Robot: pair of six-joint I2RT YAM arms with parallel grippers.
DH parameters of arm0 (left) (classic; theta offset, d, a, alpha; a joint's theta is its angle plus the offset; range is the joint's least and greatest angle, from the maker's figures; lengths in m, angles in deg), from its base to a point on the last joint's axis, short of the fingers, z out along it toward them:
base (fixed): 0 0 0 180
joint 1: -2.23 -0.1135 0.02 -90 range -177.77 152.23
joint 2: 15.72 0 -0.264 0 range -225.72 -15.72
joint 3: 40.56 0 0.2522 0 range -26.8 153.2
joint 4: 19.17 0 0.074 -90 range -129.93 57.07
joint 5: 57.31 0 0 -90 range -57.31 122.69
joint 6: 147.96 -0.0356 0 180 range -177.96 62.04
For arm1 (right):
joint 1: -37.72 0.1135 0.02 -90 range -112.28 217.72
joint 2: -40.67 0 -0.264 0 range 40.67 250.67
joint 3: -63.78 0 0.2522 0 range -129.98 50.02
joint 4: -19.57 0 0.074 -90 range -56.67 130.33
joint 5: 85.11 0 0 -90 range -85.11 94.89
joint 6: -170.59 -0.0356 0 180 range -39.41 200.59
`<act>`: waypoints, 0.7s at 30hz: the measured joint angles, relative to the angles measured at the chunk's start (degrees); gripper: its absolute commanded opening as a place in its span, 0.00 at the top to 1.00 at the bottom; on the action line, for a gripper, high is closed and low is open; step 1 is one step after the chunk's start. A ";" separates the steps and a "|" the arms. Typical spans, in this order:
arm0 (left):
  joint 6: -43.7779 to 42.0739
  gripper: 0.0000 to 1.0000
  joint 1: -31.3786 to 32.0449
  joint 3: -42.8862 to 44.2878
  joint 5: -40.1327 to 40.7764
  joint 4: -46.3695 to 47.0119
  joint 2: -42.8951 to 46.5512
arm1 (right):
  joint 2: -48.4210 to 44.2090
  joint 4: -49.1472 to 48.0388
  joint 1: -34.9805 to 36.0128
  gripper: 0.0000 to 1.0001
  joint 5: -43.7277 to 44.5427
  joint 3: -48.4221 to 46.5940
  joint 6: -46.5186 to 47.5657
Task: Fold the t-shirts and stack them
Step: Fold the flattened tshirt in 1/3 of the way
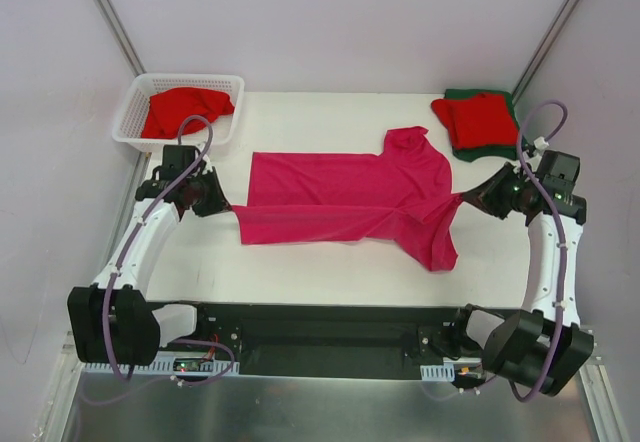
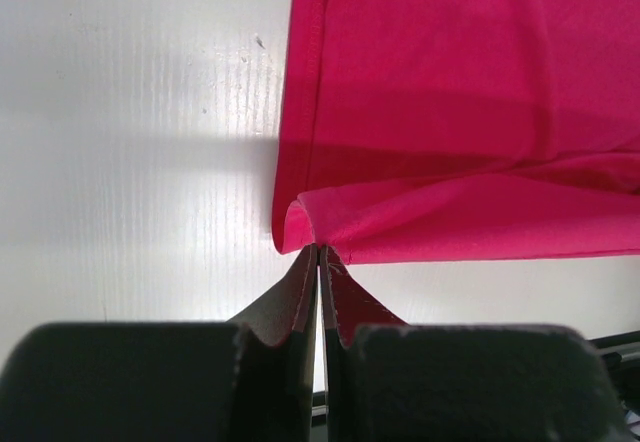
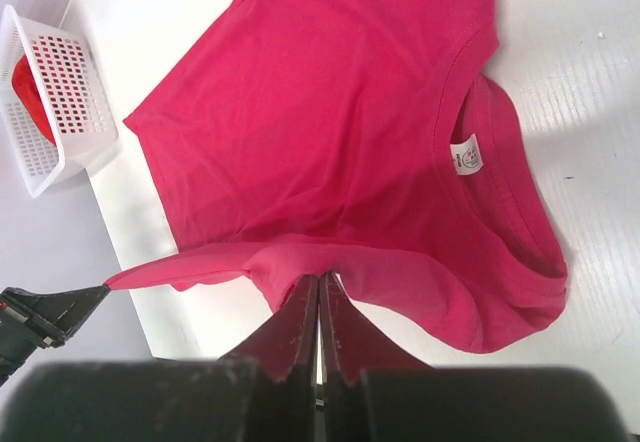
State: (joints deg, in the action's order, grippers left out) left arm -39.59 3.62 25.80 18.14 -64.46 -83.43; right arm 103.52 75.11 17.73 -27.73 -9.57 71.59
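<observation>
Both left hand (image 1: 224, 205) and right hand (image 1: 466, 198) pinch the magenta t-shirt (image 1: 340, 197) stretched between them.

A magenta-pink t-shirt (image 1: 345, 197) lies spread across the middle of the frame, hem at the left, collar at the right, its lower long edge doubled over the body, one sleeve pointing up, one down. A red t-shirt (image 1: 185, 110) sits crumpled at upper left. At upper right a folded red t-shirt (image 1: 478, 117) rests on a folded dark green t-shirt (image 1: 478, 92)
</observation>
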 measured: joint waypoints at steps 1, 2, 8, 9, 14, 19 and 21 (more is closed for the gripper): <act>0.00 1.00 0.00 0.28 -0.02 0.13 -0.55 | 0.57 -0.22 0.00 0.99 -0.04 -0.07 -0.09; 0.02 1.00 0.00 0.70 -0.17 0.33 -1.29 | 1.14 -0.63 0.00 0.99 -0.11 -0.09 -0.24; 0.85 1.00 0.00 2.01 -0.42 3.19 -5.29 | 3.74 -3.80 -0.02 0.99 -0.24 0.33 -1.44; 1.25 1.00 0.00 2.01 -0.42 3.58 -5.73 | 3.93 -4.15 -0.02 0.99 -0.22 0.57 -1.55; 3.32 1.00 0.00 2.01 -0.46 5.88 -7.85 | 5.22 -6.27 0.00 0.99 -0.15 2.19 -2.23; 5.31 1.00 0.00 1.81 -0.46 8.41 -9.79 | 7.19 -8.55 0.98 0.99 0.37 4.13 -2.78; 5.95 1.00 0.02 1.75 -0.46 9.33 -10.67 | 7.98 -9.05 1.99 0.99 0.70 4.68 -2.80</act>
State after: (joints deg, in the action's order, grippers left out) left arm -33.65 3.64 27.55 17.68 -55.13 -94.09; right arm 111.50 66.06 19.72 -27.03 -4.90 68.79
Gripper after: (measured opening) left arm 0.006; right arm 0.014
